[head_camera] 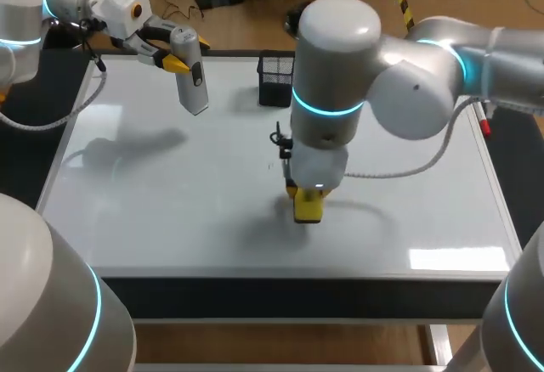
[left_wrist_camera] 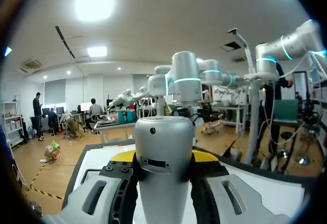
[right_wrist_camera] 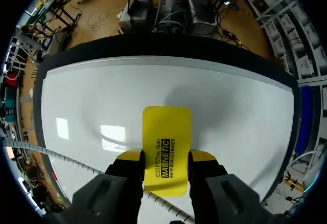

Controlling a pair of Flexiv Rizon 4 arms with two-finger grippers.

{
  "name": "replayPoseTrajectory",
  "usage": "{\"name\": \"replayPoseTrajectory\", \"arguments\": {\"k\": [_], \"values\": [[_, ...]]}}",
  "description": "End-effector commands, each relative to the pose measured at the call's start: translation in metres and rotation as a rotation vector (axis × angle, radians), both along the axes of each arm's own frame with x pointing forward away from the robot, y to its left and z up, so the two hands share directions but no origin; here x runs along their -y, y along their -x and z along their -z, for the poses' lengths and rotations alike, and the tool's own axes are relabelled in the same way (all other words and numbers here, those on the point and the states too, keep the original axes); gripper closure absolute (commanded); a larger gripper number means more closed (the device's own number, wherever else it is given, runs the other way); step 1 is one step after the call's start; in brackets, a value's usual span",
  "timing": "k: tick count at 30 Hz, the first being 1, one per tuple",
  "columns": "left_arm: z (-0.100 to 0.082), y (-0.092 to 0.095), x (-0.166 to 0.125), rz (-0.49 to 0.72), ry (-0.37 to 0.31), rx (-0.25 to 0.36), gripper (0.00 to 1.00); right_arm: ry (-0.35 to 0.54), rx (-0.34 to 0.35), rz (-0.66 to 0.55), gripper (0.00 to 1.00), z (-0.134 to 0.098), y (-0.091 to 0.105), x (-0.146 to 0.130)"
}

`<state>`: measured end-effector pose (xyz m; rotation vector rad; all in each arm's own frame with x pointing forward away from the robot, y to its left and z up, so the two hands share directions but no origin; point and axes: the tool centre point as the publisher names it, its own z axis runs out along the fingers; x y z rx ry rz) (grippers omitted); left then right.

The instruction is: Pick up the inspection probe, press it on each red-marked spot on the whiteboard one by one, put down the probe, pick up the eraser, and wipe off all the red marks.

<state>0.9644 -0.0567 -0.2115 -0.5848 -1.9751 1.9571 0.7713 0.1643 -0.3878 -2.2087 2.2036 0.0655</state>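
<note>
- Eraser (head_camera: 308, 206), yellow and oblong, is near the middle of the whiteboard (head_camera: 170, 219), directly under the right gripper (head_camera: 308, 194).
- Both fingers of the right gripper clamp the eraser's long sides, so it has a firm hold.
- The step in hand looks like the wiping. No red marks show on the bare board in the head view or the right wrist view, so I cannot tell how much is left to rub off.
- To wipe well, I would keep the eraser pressed evenly on the board. I would sweep in overlapping passes and keep the wrist steady so the contact end does not lift or dig in.
- The strokes should stay clear of the black mesh basket (head_camera: 274, 79) at the far edge.
- The eraser's long axis runs along the fingers. It points out ahead of them and down at the board, close to upright.
- Its lower end appears to meet the surface, though contact is not certain.
- The left gripper (head_camera: 174, 53) is closed around the grey probe (head_camera: 191, 79) and holds it above the far left part of the board.
- The probe's long axis slants downward, with its rounded end up.
- By my judgement the probe has not been put down as the task asks.
</note>
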Motion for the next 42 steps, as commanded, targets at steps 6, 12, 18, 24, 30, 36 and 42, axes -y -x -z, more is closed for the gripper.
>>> {"name": "replayPoseTrajectory", "arguments": {"k": [6, 12, 18, 24, 30, 36, 42], "values": [[-0.001, -0.002, 0.000, 0.005, 0.000, -0.001, 1.00, 0.019, -0.009, -0.029, 1.00, 0.022, -0.006, -0.028], [-0.001, -0.002, 0.000, 0.005, 0.000, -0.001, 1.00, 0.040, -0.014, -0.056, 1.00, 0.027, -0.011, -0.033], [-0.001, -0.002, 0.000, 0.005, 0.000, -0.001, 1.00, 0.041, -0.032, -0.056, 1.00, 0.035, -0.016, -0.030], [-0.001, -0.002, 0.000, 0.005, 0.000, -0.001, 1.00, 0.055, -0.054, -0.043, 1.00, 0.042, -0.019, -0.022], [-0.001, -0.002, 0.000, 0.005, 0.000, -0.001, 1.00, 0.058, -0.069, -0.007, 1.00, 0.048, -0.022, -0.011], [-0.001, -0.002, 0.000, 0.005, 0.000, -0.001, 1.00, 0.062, -0.074, 0.038, 1.00, 0.050, -0.022, 0.008], [-0.001, -0.002, 0.000, 0.005, 0.000, -0.001, 1.00, 0.071, -0.074, 0.092, 1.00, 0.051, -0.021, 0.033]]}}
